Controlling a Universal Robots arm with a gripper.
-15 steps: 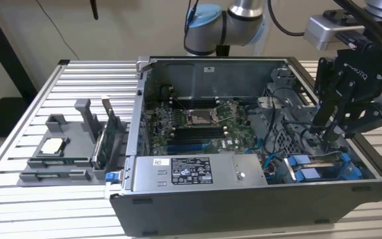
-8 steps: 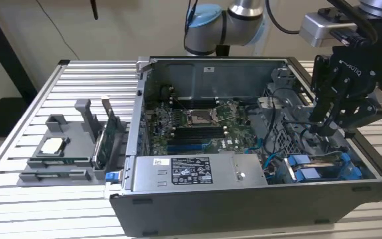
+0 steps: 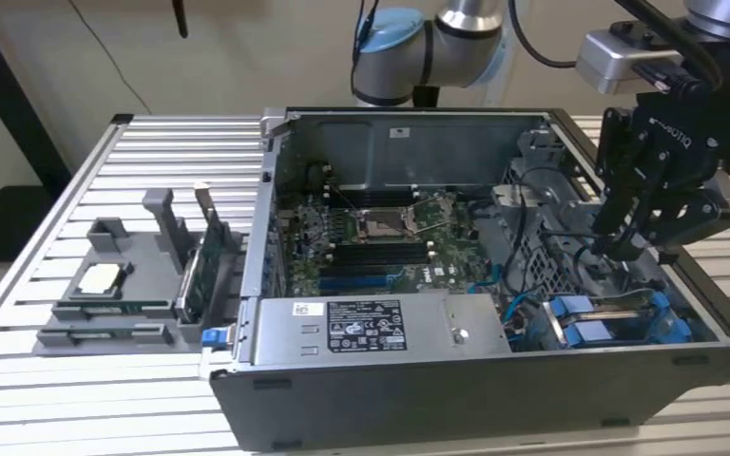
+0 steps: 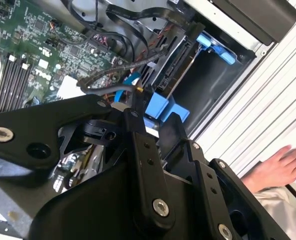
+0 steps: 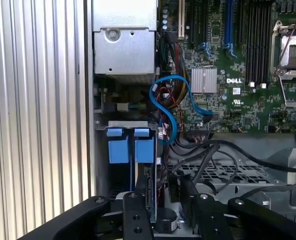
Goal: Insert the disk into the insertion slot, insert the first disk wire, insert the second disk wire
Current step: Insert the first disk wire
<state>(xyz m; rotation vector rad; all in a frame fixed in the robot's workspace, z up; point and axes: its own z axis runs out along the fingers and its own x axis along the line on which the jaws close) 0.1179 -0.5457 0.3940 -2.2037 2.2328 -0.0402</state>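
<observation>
Since the disk looks already seated in the insertion slot, with the gripper hovering just above and partly open, I'd treat the drive as rigid, dense, shock-sensitive: grip only the blue carrier frame by its edges.

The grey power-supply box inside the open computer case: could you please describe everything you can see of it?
The power-supply box is a rectangular grey sheet-metal housing with a white and black label on its upper face. It lies flat along the near wall of the open computer case, beside the motherboard. In the first wrist view, a bundle of dark wires emerges beside it. The gripper is apart from it.
</observation>
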